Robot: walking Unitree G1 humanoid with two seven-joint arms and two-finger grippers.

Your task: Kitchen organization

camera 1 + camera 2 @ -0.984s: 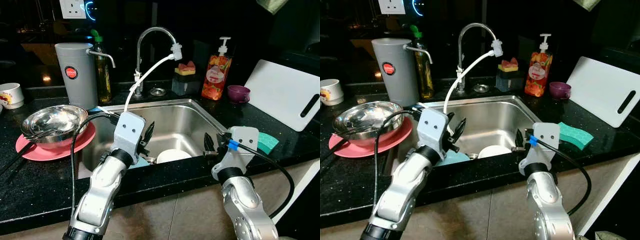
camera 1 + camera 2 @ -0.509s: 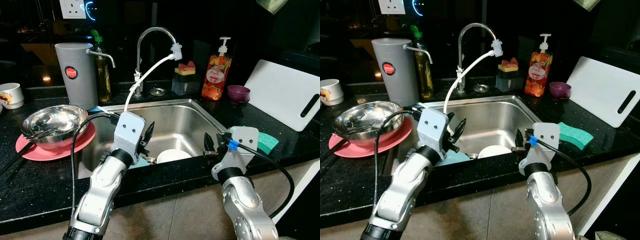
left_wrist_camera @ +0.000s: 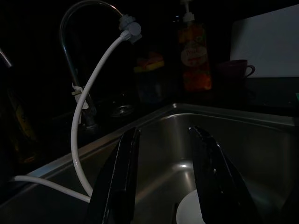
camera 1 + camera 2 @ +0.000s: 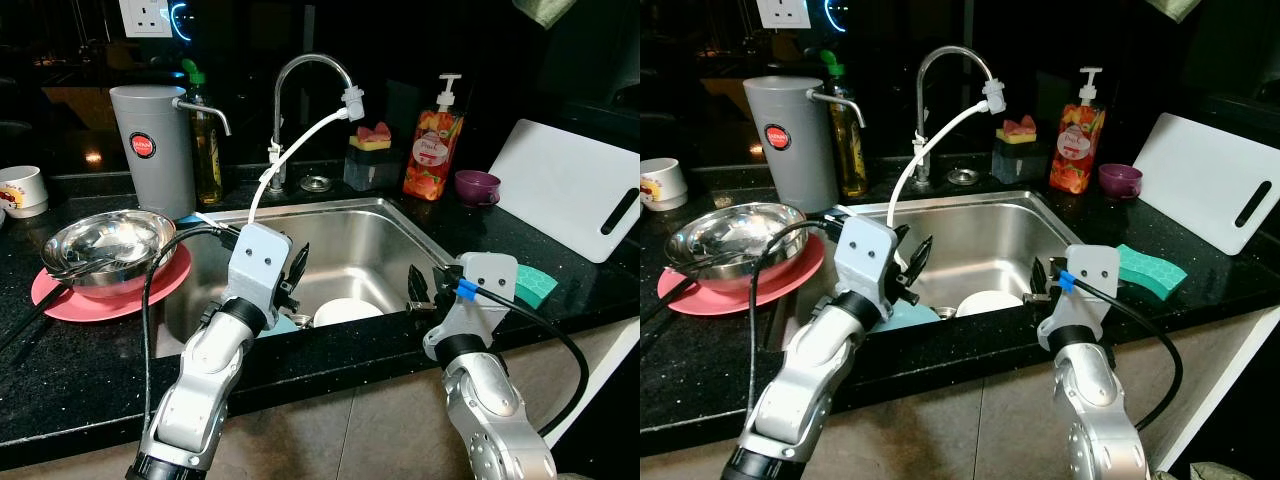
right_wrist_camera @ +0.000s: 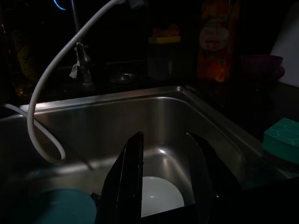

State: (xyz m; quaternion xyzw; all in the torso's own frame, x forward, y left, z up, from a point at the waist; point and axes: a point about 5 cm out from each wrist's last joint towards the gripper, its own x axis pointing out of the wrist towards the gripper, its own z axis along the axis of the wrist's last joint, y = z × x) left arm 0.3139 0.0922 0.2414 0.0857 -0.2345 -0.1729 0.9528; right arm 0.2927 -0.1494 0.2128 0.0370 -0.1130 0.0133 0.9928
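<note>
Both end effectors agape, left end effector [image 4: 296, 272], right end effector [image 4: 420, 290], above sink [image 4: 372, 212]

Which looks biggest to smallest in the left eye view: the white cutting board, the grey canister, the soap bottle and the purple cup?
1. White cutting board
2. Grey canister
3. Soap bottle
4. Purple cup

All four stand at a similar depth along the back of the counter, so nearness hardly skews this order.

No visible change (pincers incl.)
</note>
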